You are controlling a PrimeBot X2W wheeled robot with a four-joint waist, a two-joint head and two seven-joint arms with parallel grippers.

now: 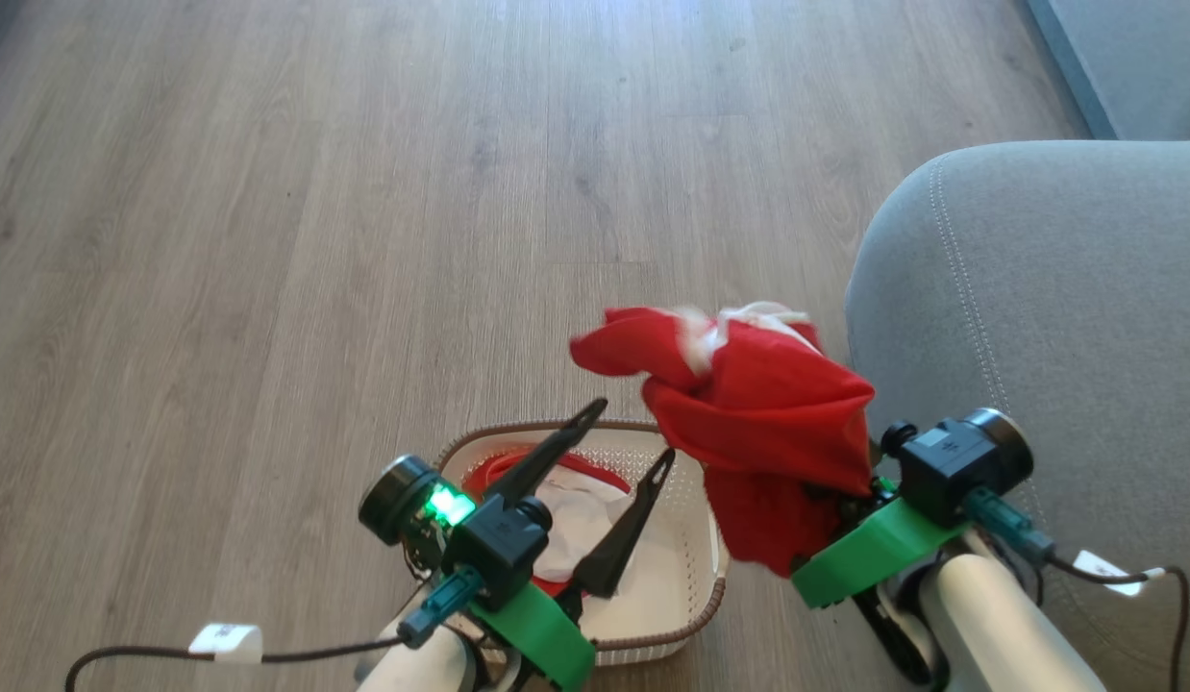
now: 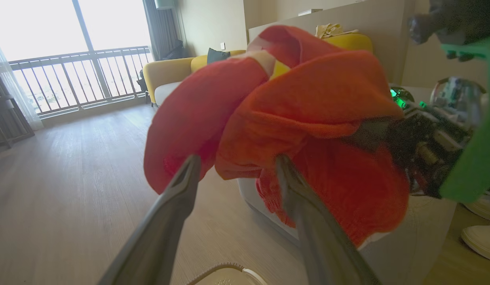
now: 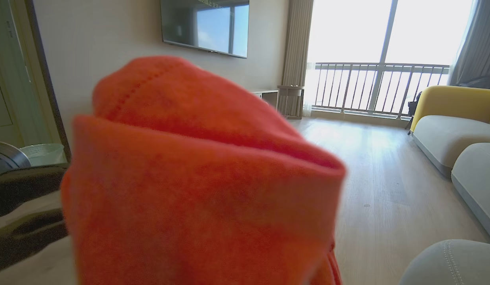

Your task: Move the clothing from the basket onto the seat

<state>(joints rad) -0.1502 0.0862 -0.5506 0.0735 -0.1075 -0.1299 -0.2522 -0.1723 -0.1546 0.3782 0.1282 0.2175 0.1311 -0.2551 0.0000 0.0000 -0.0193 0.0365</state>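
Note:
A red garment (image 1: 763,413) with white trim hangs bunched in the air between the basket and the seat, with my right gripper (image 2: 369,134) shut on it and its fingers buried in the cloth. The same garment (image 3: 201,178) blocks most of the right wrist view. My left gripper (image 1: 633,432) stands open above the basket, its fingers (image 2: 181,186) just short of the hanging cloth and holding nothing. The cream basket (image 1: 686,567) sits on the floor below, with a red and white garment (image 1: 581,514) lying in it. The grey seat (image 1: 1047,308) rises at the right, its rounded corner close to the held garment.
Wood floor (image 1: 364,240) stretches ahead and to the left. A yellow and grey sofa (image 3: 451,118) stands near the balcony window. White shoes (image 2: 480,237) rest on the floor by the seat's far side.

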